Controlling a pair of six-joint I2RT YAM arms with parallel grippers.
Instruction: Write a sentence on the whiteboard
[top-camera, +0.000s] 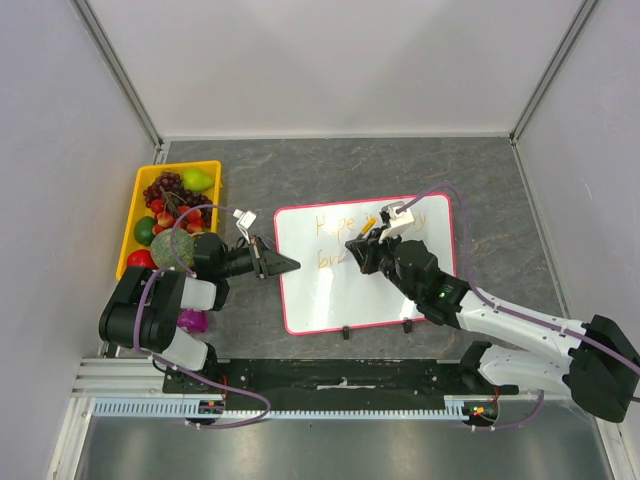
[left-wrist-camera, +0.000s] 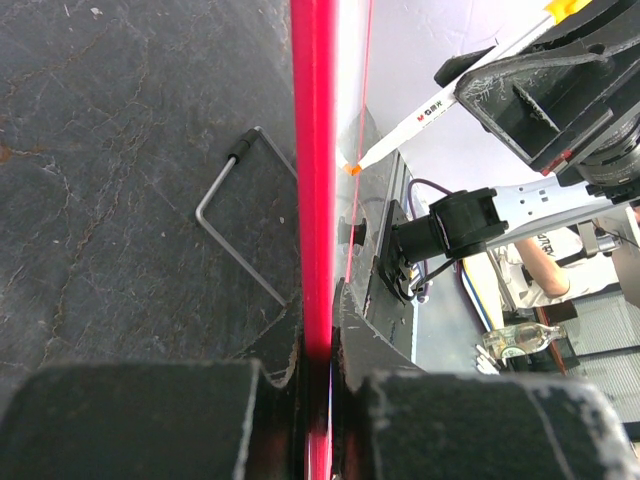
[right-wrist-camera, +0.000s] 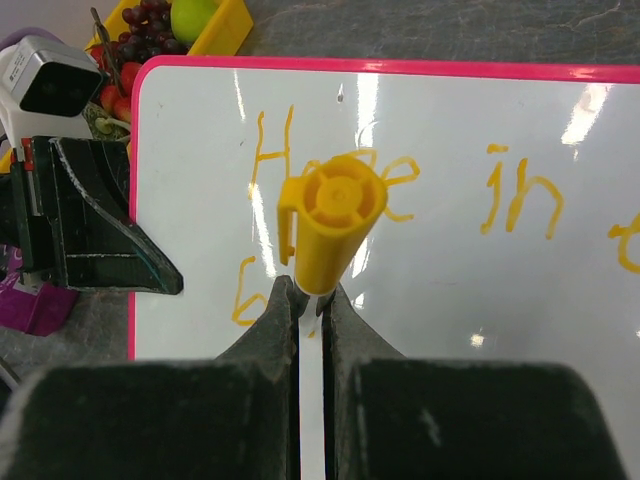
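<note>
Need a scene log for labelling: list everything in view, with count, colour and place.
whiteboard: one, white with pink frame, flat at the middle of the table
sentence: two lines, orange, on the board's upper part, partly hidden by the marker
marker: one, white body with yellow cap, tip at the board
fruit tray: one, yellow, left of the board
fruit: several pieces, purple, green and red, in the tray
purple object: one, beside the left arm's base, unclear what it is
table: one, dark grey
left gripper: one, black, shut on the whiteboard's left edge
right gripper: one, black, shut on the marker
</note>
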